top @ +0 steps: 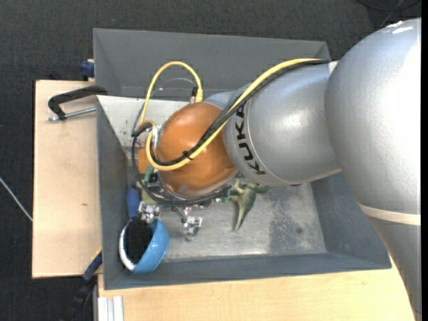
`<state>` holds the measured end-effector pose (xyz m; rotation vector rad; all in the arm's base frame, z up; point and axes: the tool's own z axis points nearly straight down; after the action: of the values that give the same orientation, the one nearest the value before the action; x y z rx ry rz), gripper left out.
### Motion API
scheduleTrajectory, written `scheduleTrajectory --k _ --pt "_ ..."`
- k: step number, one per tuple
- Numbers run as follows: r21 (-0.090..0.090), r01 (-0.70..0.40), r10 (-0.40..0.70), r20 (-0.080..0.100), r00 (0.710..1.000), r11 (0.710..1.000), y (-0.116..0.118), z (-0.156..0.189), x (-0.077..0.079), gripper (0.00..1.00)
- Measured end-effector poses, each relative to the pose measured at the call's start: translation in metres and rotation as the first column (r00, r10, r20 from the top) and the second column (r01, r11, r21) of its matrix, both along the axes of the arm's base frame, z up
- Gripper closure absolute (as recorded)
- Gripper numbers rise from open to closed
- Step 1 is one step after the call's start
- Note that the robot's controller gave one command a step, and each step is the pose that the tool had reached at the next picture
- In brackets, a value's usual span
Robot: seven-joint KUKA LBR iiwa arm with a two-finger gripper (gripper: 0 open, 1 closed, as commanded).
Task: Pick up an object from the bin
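The arm (287, 132) reaches in from the right, wrist turned down under its orange cover (190, 146) (a yellow cable (175, 69) loops over it). The gripper (170, 218) hangs low, fingers (192, 225) spread apart.

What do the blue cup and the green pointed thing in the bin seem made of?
Blue cup: probably smooth plastic, from its even colour and shine; its black filling looks fuzzy. Green thing: perhaps matte plastic or rubber, thin and pointed.

Arm (287, 132) enters from right; wrist sits over left half of bin (200, 45). Gripper (170, 218) hangs over near-left floor. Cup (144, 245) lies in near-left corner, just left of and nearer than gripper. Toy figure (242, 204) lies right of gripper, partly under wrist.
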<state>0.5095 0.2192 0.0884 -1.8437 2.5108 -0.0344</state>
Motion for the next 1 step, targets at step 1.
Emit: scheduleTrajectory --k 1 --pt "0.004 -0.039 0.039 -0.036 0.999 0.999 -0.0106 -0.0144 0.0715 0.00"
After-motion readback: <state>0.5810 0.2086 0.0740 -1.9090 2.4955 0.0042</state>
